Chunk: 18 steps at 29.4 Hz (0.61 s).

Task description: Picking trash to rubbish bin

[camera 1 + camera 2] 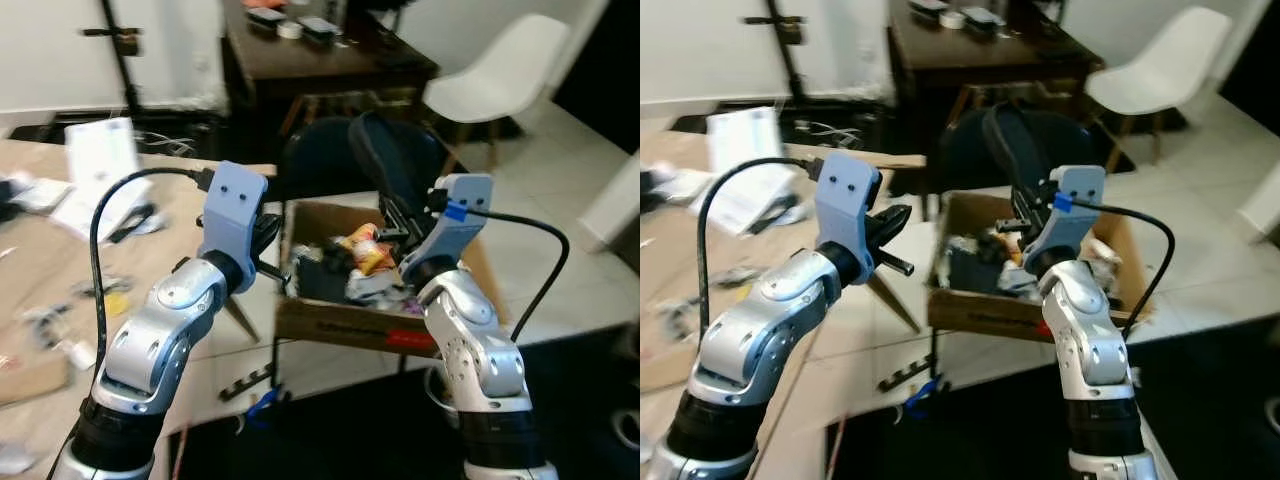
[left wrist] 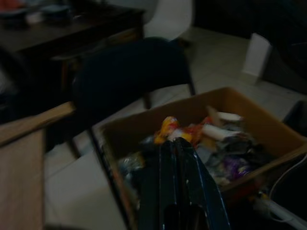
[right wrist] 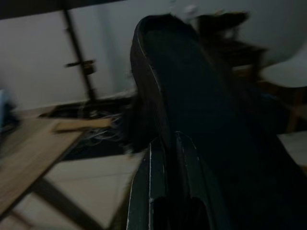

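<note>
A brown cardboard box (image 1: 340,325) stands in front of me, its inside full of mixed trash (image 1: 365,250): orange and yellow wrappers, crumpled paper and dark scraps. My left gripper (image 1: 274,240) is raised just left of the box at rim height, with its black fingers (image 2: 175,158) pressed together, empty, and pointing over the trash. My right gripper (image 1: 1021,215) hovers above the box's far side. Its fingers (image 3: 153,163) are around a dark object and point toward the dark chair back (image 3: 192,76).
A black chair (image 1: 380,155) stands right behind the box. On my left, a wooden table (image 1: 40,250) carries papers (image 1: 100,160) and small clutter. A dark desk (image 1: 320,60) and a white chair (image 1: 500,75) stand farther back. Pale tiled floor (image 1: 560,250) lies to the right.
</note>
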Available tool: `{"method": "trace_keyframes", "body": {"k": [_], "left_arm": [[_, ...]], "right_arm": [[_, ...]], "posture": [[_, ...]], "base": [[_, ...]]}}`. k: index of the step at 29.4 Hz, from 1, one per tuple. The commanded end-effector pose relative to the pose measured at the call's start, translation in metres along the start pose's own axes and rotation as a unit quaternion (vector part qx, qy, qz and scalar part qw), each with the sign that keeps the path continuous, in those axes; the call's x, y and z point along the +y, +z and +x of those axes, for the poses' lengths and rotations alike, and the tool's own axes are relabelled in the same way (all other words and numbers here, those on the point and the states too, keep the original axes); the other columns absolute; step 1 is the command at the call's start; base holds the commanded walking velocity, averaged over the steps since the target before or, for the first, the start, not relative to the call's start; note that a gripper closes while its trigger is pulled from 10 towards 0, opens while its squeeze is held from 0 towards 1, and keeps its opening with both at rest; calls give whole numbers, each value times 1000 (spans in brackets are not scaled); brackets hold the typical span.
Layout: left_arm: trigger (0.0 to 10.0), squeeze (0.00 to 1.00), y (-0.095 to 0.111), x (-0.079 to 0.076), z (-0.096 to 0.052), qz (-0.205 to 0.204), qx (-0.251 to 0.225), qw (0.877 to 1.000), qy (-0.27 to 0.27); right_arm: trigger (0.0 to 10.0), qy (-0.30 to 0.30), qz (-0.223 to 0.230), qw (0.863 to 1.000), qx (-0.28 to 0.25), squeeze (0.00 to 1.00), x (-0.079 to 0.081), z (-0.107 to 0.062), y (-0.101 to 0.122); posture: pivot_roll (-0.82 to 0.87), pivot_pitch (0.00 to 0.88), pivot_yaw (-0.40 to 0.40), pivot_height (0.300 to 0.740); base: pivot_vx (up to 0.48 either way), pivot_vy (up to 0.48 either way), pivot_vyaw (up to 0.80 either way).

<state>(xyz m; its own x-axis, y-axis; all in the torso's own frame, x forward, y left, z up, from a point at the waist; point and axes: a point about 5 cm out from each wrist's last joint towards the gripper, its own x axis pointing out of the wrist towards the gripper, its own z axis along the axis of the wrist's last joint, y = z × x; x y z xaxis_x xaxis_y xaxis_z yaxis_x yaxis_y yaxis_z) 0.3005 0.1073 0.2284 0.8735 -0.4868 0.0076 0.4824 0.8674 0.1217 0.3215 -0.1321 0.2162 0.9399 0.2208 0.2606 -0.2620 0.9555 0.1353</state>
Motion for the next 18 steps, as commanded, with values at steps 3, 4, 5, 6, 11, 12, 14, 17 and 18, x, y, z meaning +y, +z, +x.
{"method": "trace_keyframes", "body": {"k": [3,4,5,6,11,12,14,17,18], "left_arm": [[10000,0,0,0,-1,4,2,1000,-1],[10000,0,0,0,-1,4,2,1000,-1],[10000,0,0,0,-1,4,2,1000,-1],[10000,0,-1,0,-1,5,2,1000,2],[10000,0,-4,6,0,-15,-2,999,51],[10000,0,-4,6,0,-15,-2,999,51],[10000,0,-6,11,-1,-18,-1,997,73],[10000,0,-7,14,-2,-28,-6,995,90],[10000,0,-8,18,-3,-42,-11,994,103]], "right_arm": [[10000,5,2,1000,-12,0,4,-3,6],[10000,5,2,1000,-12,0,4,-3,6],[10000,5,2,1000,-12,0,4,-3,6],[10000,5,3,1000,-12,0,3,-3,6],[10000,12,-5,1000,0,0,3,-4,2],[10000,12,-5,1000,0,0,3,-4,2],[10000,14,-2,1000,2,0,4,-4,1],[10000,15,-1,1000,4,0,5,-3,0],[10000,16,-1,1000,6,0,5,-3,-1]], "posture": [[168,119,-18,740],[168,119,-18,740],[168,119,-18,740],[168,119,-18,740],[168,119,-18,740],[168,119,-18,740],[181,122,-37,740],[181,122,-37,740],[181,123,-39,740]], "base": [[0,0,-800],[0,0,-800],[0,0,-800],[0,0,-800],[0,0,0],[0,0,0],[0,0,0],[0,0,0],[0,0,0]]}}
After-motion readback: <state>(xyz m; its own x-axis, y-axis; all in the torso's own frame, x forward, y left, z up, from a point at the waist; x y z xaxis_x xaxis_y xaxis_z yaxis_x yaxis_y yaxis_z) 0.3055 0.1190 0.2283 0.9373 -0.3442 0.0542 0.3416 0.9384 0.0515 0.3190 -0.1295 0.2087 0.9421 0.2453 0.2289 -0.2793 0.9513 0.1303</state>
